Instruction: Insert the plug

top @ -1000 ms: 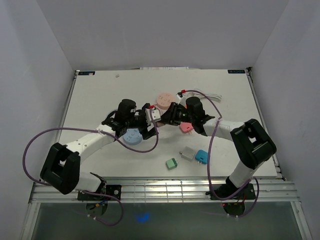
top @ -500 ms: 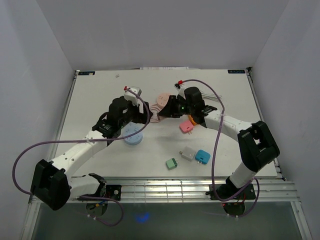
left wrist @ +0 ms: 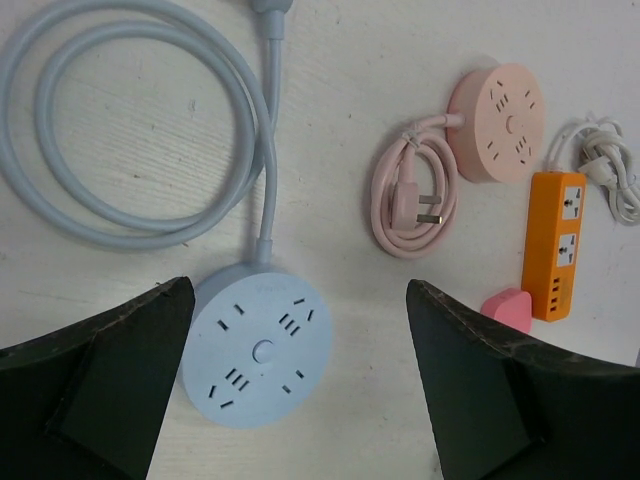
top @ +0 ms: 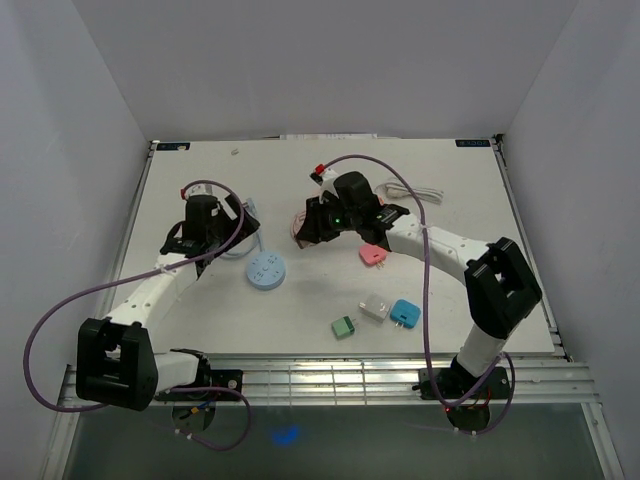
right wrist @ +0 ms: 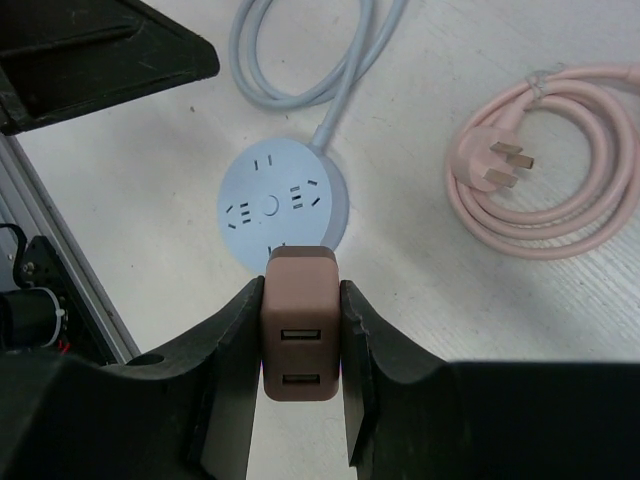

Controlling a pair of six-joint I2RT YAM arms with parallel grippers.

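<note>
Presently right pincer (right wrist: 298, 300) clamps brown plug (right wrist: 298, 335) by its flat flanks; judged light, rigid, smooth, slip-prone. At 12 o'clock lies blue socket (right wrist: 275, 205); left pincer (left wrist: 300, 295) released.

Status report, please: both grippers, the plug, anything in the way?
Right gripper shut on brown plug. Left gripper open, empty. Blue round socket just ahead, face bare, plug not yet in. Pink cable lies apart.
</note>
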